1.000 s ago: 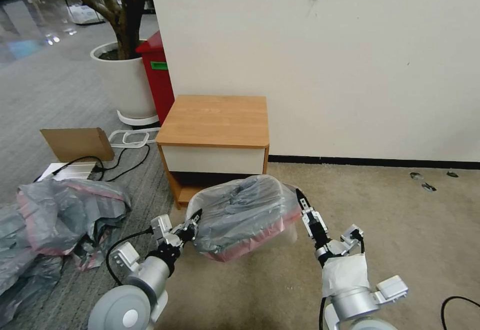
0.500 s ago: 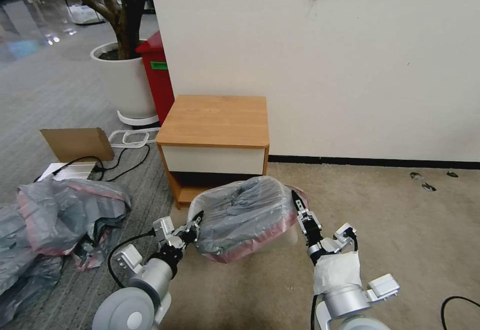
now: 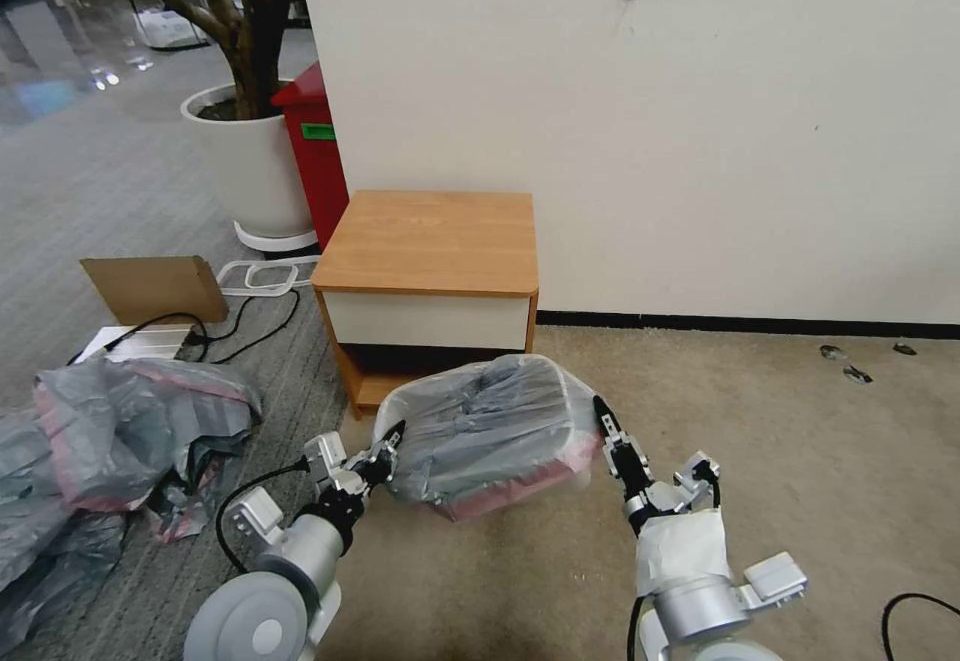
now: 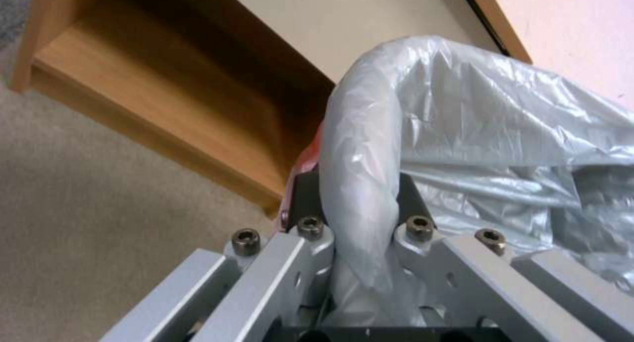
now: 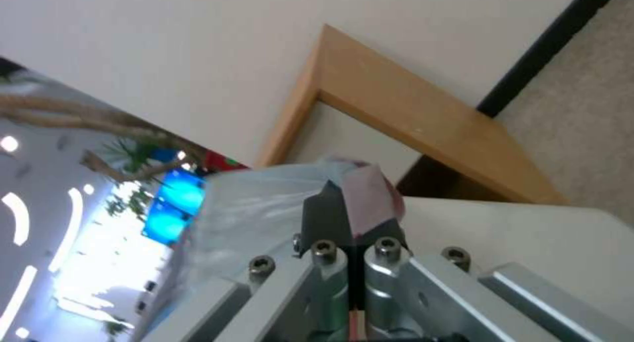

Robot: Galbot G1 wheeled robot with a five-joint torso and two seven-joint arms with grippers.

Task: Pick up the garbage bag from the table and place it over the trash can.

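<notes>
Beige carpet [image 3: 800,441] beneath bagged trash can [image 3: 575,479]

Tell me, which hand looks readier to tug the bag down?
Probably the right hand: it pinches the thin grey plastic garbage bag's pink rim beside the cream rectangular trash can's uncovered wall. The left hand grips the can's film-covered rim.

The trash can [image 3: 575,476] sits on the floor tight against the table [image 3: 430,241], which blocks its twelve o'clock side. The garbage bag [image 3: 490,421] is stretched over its mouth, so no way in from above. The left gripper [image 3: 385,456] crowds nine o'clock, the right gripper [image 3: 605,421] crowds three. At ten o'clock, a heap of bags [image 3: 120,431] and a cable [image 3: 240,316] clutter the floor. Open carpet [image 3: 800,441] runs from three round to six. The wall [image 3: 650,121] closes off everything beyond twelve.
</notes>
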